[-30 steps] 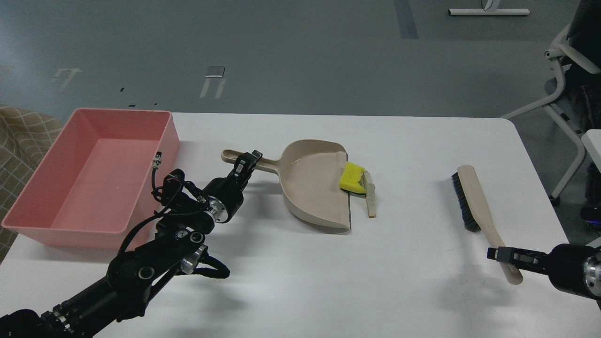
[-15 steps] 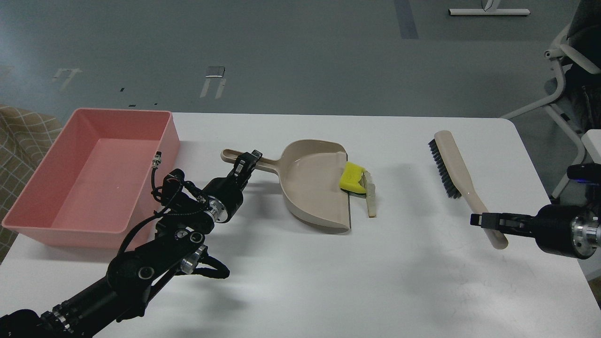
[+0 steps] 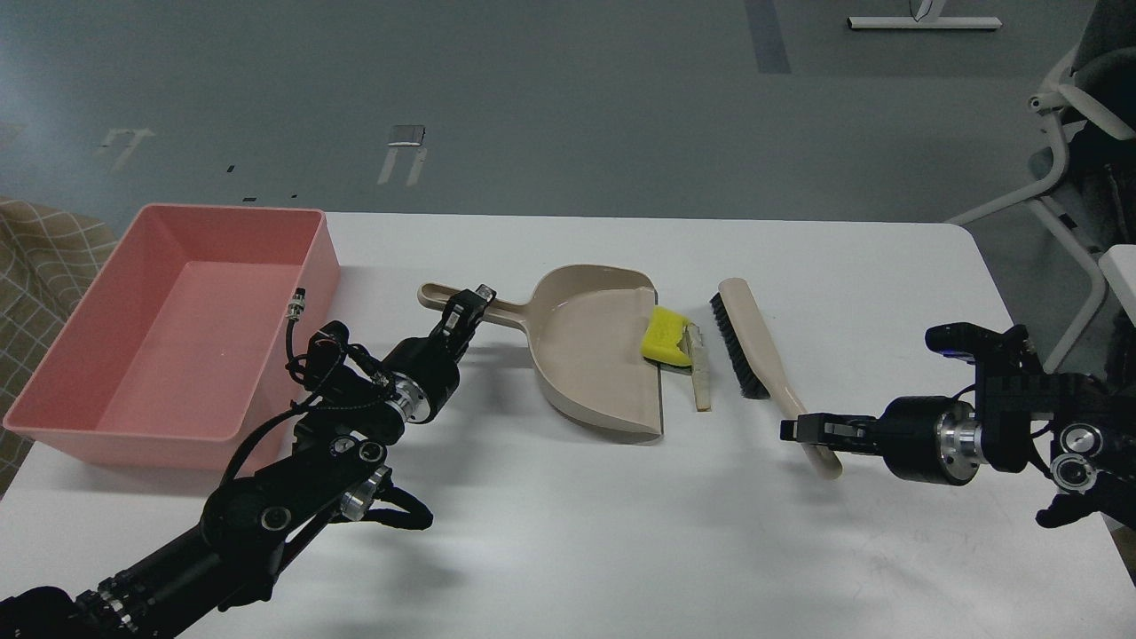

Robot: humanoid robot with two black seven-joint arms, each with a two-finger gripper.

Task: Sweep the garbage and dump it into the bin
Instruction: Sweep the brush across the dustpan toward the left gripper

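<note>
The garbage lies at the mouth of the beige dustpan [image 3: 593, 351]: a bright yellow sponge chunk [image 3: 664, 335] on the pan's lip and a pale off-white strip [image 3: 700, 377] on the table just right of it. My left gripper [image 3: 468, 310] is shut on the dustpan's handle. My right gripper [image 3: 801, 429] is shut on the handle of the beige black-bristled brush [image 3: 753, 342], whose bristles face the strip from close on its right. The salmon-pink bin [image 3: 67, 351] stands at the table's left end, with nothing in it.
The white table [image 3: 621, 532] ends beneath my right arm. An office chair [image 3: 1078, 133] stands off the table's far right corner. A patterned beige cloth [image 3: 40, 257] shows left of the bin.
My right gripper has carried the brush far to the left, from the table's right side to just right of the garbage. The left gripper, dustpan and garbage have not moved.
</note>
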